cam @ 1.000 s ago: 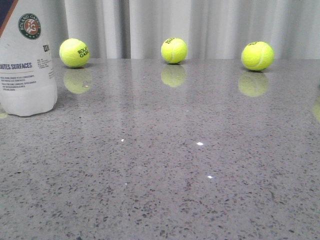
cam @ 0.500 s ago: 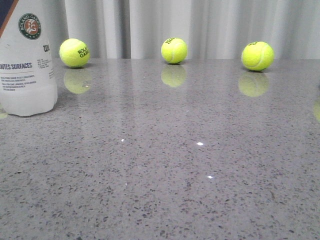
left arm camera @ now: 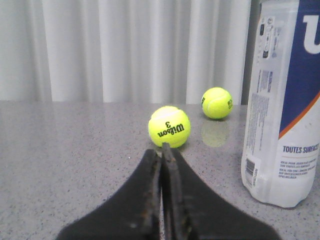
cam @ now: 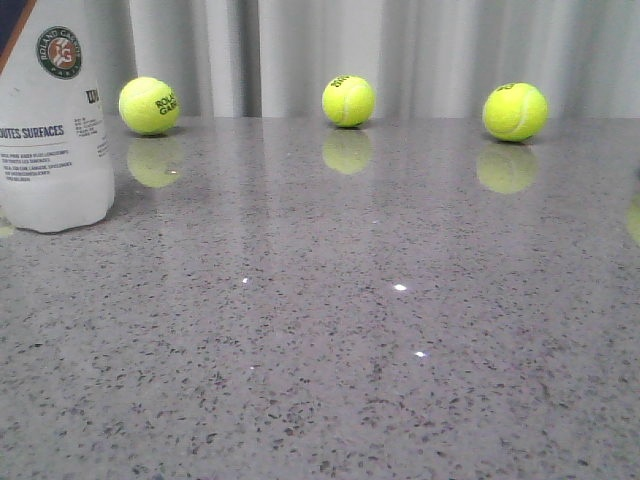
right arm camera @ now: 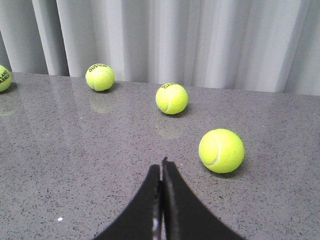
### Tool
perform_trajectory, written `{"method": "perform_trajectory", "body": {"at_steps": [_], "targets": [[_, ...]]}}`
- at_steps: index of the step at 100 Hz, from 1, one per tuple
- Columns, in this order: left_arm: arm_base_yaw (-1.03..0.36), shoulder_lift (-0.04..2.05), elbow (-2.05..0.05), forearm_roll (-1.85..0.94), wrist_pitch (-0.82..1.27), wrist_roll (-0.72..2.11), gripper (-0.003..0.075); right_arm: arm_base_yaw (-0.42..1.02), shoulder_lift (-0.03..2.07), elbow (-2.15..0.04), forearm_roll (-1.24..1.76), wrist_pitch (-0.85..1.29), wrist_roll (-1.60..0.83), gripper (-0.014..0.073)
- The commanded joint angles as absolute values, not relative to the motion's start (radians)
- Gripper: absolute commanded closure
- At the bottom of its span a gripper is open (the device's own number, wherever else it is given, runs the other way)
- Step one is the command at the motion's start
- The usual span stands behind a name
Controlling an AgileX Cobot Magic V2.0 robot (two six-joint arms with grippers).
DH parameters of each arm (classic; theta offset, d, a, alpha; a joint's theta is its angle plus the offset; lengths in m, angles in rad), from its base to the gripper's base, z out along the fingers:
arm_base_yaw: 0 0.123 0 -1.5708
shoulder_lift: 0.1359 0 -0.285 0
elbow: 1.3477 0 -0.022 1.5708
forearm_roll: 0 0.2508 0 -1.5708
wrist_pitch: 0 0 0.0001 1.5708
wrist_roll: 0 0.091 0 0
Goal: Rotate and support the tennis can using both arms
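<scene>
Since can (cam: 52, 120) stands upright at far left of table (cam: 400, 350), untouched, I'd open both clenched, empty grippers, left (left arm camera: 164, 150) and right (right arm camera: 162, 164), first, approach wide, dodge balls (left arm camera: 169, 126).

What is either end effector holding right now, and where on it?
Nothing. The left end effector and right end effector are both shut on empty air. The tennis can stands upright on the table, untouched.
</scene>
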State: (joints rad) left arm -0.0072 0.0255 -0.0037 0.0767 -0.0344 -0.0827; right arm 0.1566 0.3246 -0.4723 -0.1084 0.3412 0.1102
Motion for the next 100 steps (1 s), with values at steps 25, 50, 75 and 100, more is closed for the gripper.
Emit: {"method": "perform_trajectory", "body": {"at_steps": [25,50,75,100], "targets": [[-0.064,-0.006,0.044,0.149,-0.132,-0.126,0.0741,0.151,0.330,-0.497,-0.122,0.258,0.109,0.0664],[-0.058,-0.033,0.044,0.151,-0.141,-0.126,0.0741,0.151,0.330,-0.497,-0.122,0.258,0.109,0.0664],[-0.058,-0.040,0.044,0.149,-0.141,-0.126,0.0741,0.151,0.330,-0.497,-0.122,0.258,0.109,0.0664],[-0.058,-0.040,0.044,0.149,-0.141,-0.126,0.0741,0.151,0.330,-0.497,-0.122,0.258,0.109,0.0664]]}}
